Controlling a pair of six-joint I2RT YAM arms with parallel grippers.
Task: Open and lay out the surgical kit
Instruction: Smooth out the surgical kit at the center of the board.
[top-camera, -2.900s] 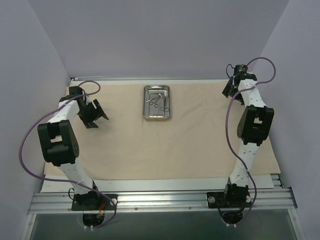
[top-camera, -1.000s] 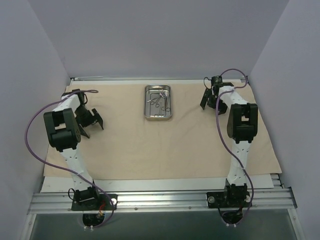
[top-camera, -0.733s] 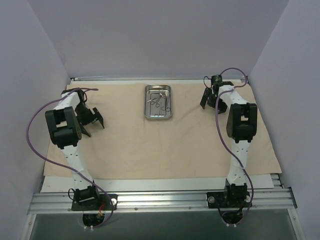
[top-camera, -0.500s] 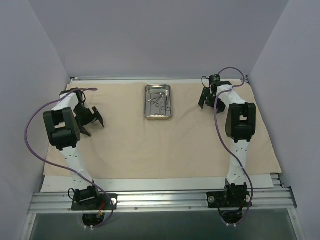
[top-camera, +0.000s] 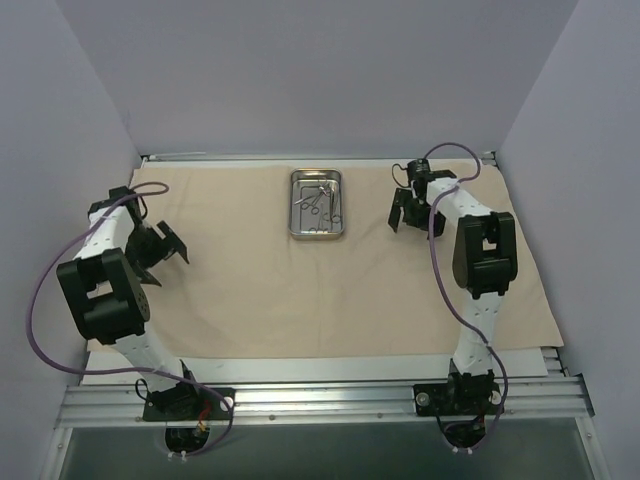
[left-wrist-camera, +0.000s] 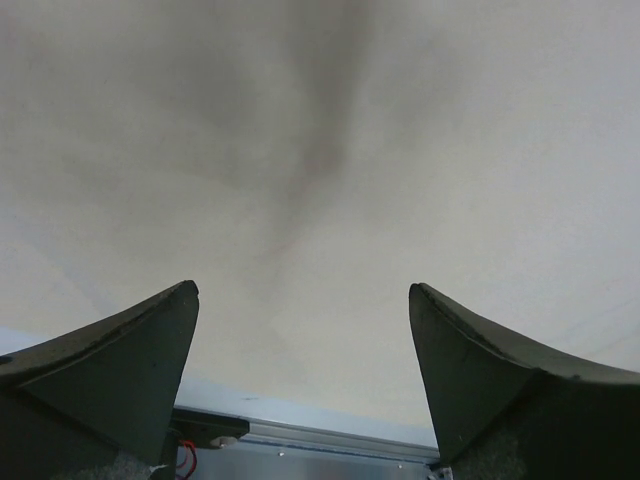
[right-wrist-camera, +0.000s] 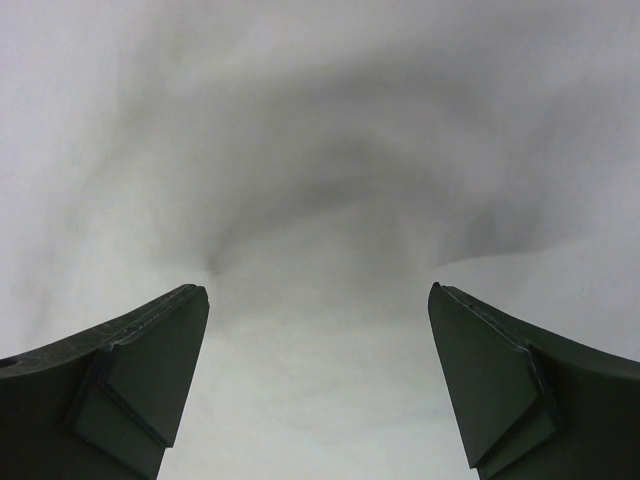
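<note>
Beige cloth (top-camera: 330, 290) spread flat; shiny steel tray (top-camera: 317, 236) holds silver instruments (top-camera: 318, 199). Left gripper (top-camera: 158, 252) and right gripper (top-camera: 405, 212) gape wide, empty.

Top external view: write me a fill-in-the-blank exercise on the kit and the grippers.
The steel tray sits on the beige cloth, nearer its ____ edge.
The forceps lie ____ the tray.
The left gripper and right gripper both stand ____, holding nothing.
Missing words: far; inside; open.
</note>
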